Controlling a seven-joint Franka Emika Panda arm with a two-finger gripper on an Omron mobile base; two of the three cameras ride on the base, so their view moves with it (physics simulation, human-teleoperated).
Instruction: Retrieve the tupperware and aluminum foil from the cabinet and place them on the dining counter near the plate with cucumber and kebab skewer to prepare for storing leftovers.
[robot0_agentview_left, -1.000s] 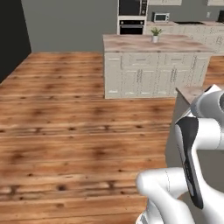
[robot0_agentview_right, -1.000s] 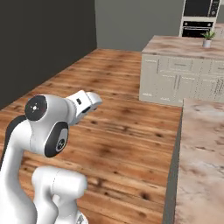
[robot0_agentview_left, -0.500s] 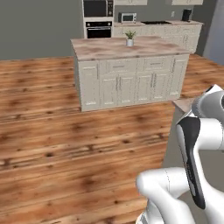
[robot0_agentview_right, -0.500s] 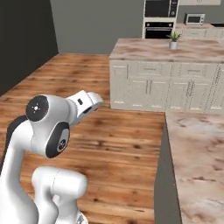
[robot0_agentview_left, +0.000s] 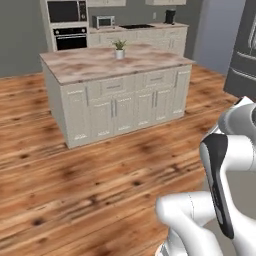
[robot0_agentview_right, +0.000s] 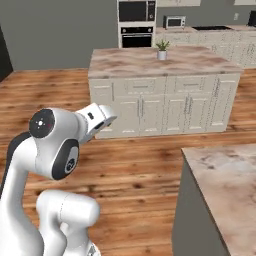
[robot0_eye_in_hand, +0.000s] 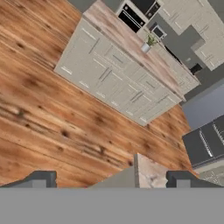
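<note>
My claw (robot0_eye_in_hand: 111, 179) hangs released, tips wide apart and holding nothing, over the wooden floor (robot0_eye_in_hand: 52, 127). The dining table (robot0_agentview_right: 227, 187) shows its marbled corner at four o'clock in the right base view. The white island (robot0_agentview_left: 117, 95) with its potted plant (robot0_agentview_left: 119, 49) stands at twelve o'clock.

island (robot0_agentview_right: 165, 100) centre | potted plant (robot0_agentview_right: 161, 49) on top | dining counter (robot0_agentview_right: 227, 185) lower right
</note>
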